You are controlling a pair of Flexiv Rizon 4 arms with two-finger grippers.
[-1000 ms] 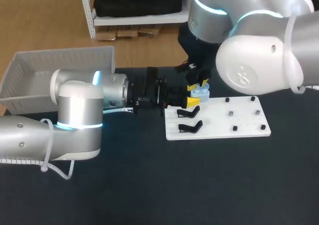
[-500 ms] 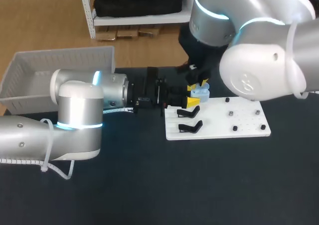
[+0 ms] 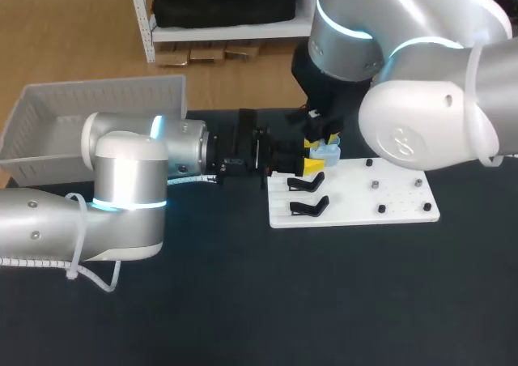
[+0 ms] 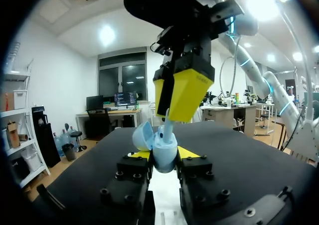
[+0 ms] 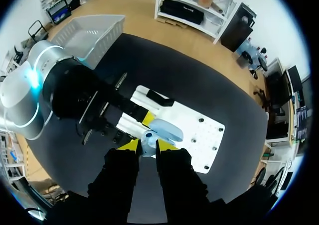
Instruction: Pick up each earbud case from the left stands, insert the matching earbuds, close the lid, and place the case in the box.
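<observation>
A light blue earbud case (image 4: 163, 153) with its lid (image 4: 143, 135) swung open sits between the yellow tips of my left gripper (image 4: 163, 156), which is shut on it, just above the white stand board (image 3: 380, 192). My right gripper (image 4: 180, 93) hangs straight over the case, pointing down, shut on a small pale blue earbud (image 4: 167, 128) whose lower end reaches into the case. From the right wrist view the open case (image 5: 160, 130) lies just beyond my right gripper (image 5: 148, 146). In the head view the case (image 3: 327, 149) shows under the right gripper (image 3: 322, 133).
Two black stands (image 3: 307, 185) (image 3: 308, 207) stand on the board's left part, several small pegs (image 3: 376, 185) on its right. A white basket (image 3: 97, 115) sits at the back left. Dark table spreads in front.
My right arm's upper links have shifted slightly to the right and toward the front. My left gripper and the case stay where they were; my right gripper has come down slightly.
</observation>
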